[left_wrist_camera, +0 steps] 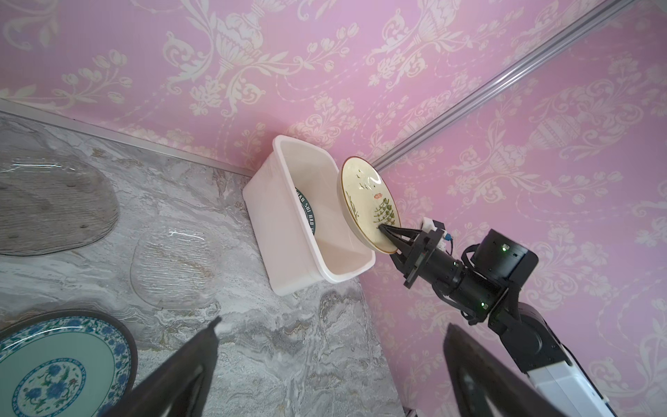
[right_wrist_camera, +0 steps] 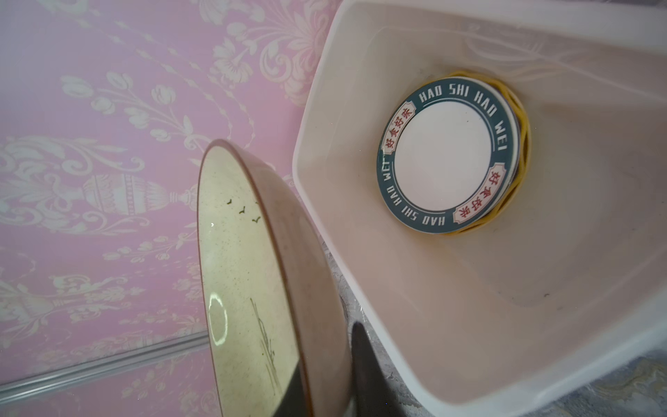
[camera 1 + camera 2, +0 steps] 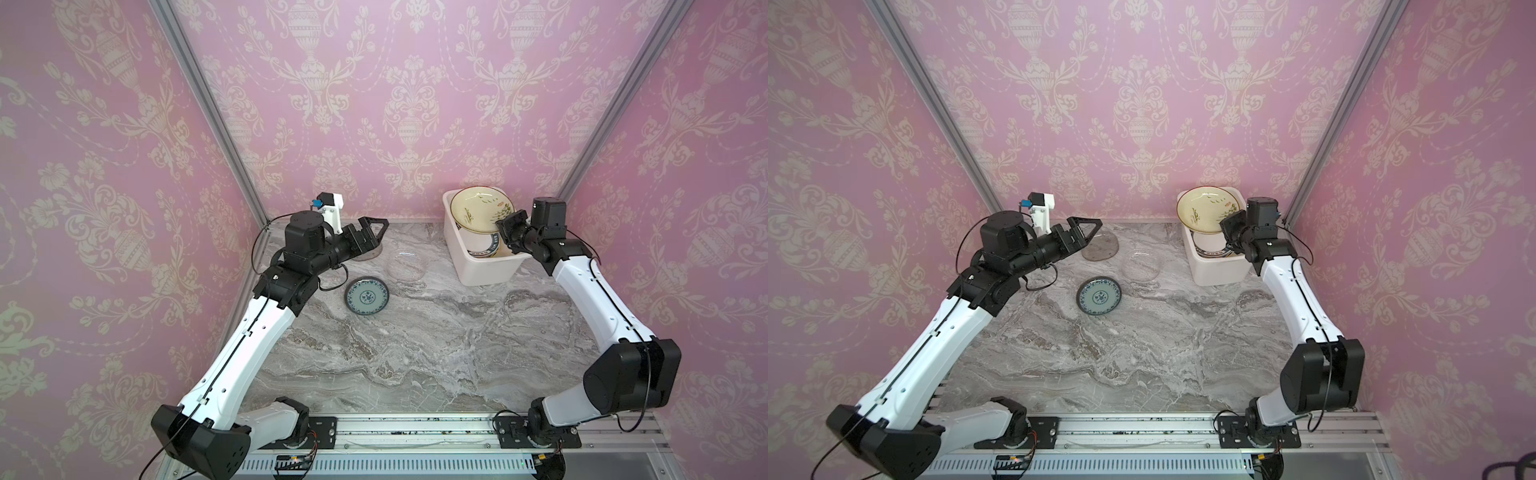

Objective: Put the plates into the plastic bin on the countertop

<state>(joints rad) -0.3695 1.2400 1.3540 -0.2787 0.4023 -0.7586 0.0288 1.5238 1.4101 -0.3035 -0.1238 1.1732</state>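
1. The cream plate with the plant sprig hangs steeply tilted above the plastic bin, not yet inside it. The right fingers are closed narrow on its lower edge.
2. The grip holds only a small bite of the rim, so the plate will probably want to pivot. Slow, steady wrist motion suits this better than a quick swing.
3. In the bin, a white dark-rimmed plate lies on top of a stack, with a yellow rim showing beneath it. That stack looks like the best landing place.
4. Bring the cream plate inward over the opening first, so its far edge cannot catch the bin's rolled rim. Then level it while lowering.
5. Let go only when the plate is close over the stack. A drop from this height could chip the ceramic or leave the plate standing on edge against a wall.
6. The left fingers are spread wide and hold nothing, above the smoky glass plate at the back of the desk.
7. The clear glass plate and the teal plate wait on the desk. The left arm should stay away from the bin until the right one is out.
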